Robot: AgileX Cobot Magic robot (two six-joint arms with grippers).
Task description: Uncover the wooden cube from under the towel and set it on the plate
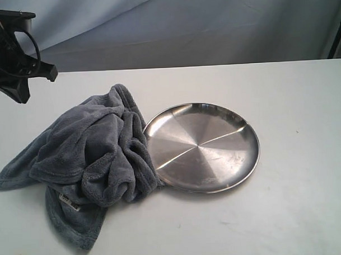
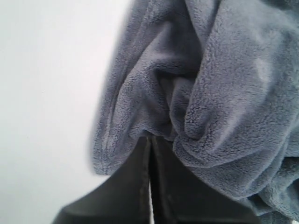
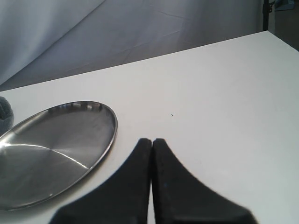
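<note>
Uncovering comes first: no wooden cube shows, so the left gripper, closed empty like the right gripper, should open and lift the towel bunched left of the plate.

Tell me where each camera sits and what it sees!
Exterior view: off the arms, above the white table, looking down at the fluffy blue-grey fleece towel and round shiny steel plate; the black left arm shows.
Left wrist view: rides the left arm, facing the towel close up; shut left claw shows.
Right wrist view: rides the right arm, facing the plate and table; shut right claw shows.
Shared: exterior and right wrist both see the plate.
</note>
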